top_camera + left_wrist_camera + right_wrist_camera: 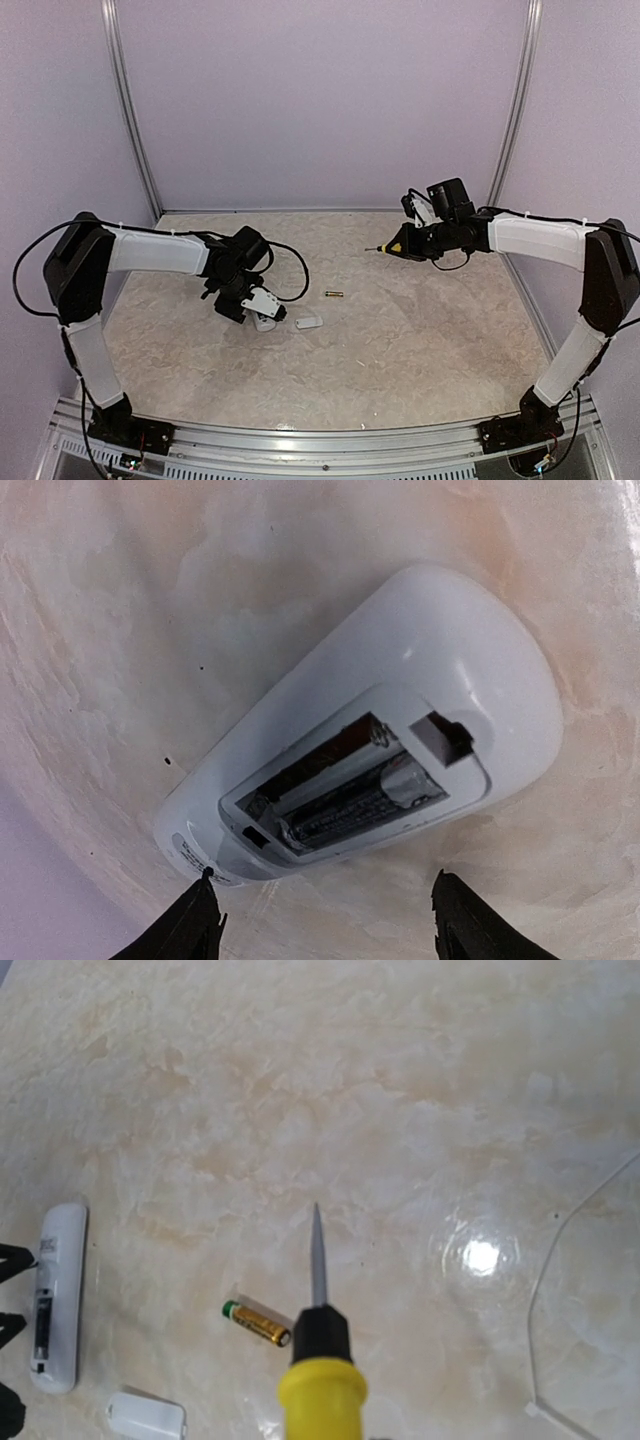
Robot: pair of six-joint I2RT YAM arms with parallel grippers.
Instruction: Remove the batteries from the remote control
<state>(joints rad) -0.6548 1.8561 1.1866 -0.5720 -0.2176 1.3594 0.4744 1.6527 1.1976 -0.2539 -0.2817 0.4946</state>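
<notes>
Halfway; gold battery point(256, 1324) out, lower centre; dark battery point(345, 815) in remote point(430, 650); left claw point(323, 875) spread wide, empty; right claw point(411, 242) gripping screwdriver point(322, 1385); needs tip levered under it next.

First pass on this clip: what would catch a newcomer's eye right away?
The remote lies below the left wrist camera, back open, with one dark battery inside and the slot beside it apparently empty. A gold battery lies loose on the table, a small white cover near it. The right arm holds a yellow-handled screwdriver above the table's right side.
</notes>
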